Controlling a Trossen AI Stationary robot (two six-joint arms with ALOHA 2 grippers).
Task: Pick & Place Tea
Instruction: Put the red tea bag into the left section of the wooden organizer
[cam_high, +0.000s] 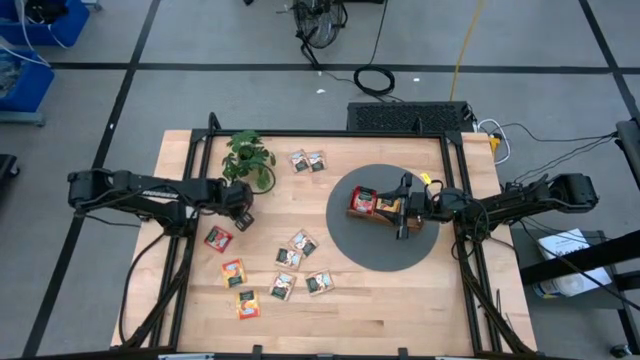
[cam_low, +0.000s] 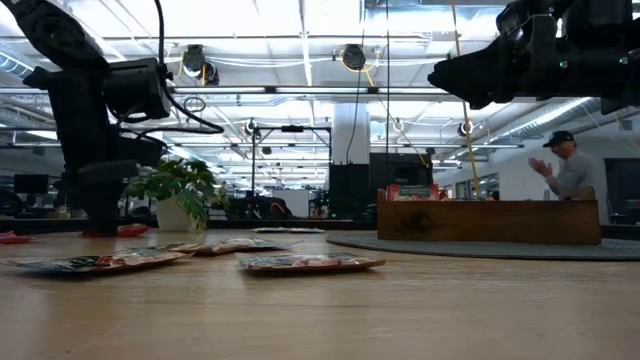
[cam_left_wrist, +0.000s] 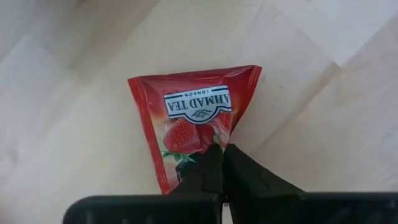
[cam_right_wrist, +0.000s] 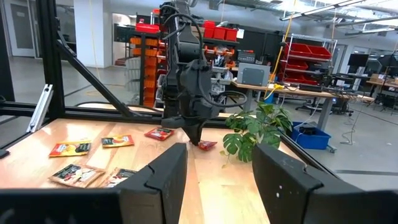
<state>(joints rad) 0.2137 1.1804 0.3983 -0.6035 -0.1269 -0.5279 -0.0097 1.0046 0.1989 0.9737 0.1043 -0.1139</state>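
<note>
Because the strawberry tea sachet (cam_left_wrist: 186, 124) beside the plant (cam_high: 248, 158) is light, thin and crinkly, the left gripper (cam_left_wrist: 222, 163) pinches its edge; the right gripper (cam_right_wrist: 214, 163) hangs spread over the wooden tray (cam_high: 385, 214).

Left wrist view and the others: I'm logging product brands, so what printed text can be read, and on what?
"AHMAD TEA" on the white label of the red strawberry-printed paper sachet.
"LONDON" beneath it, same label.
Print on the other flat paper sachets is too small to read.
</note>
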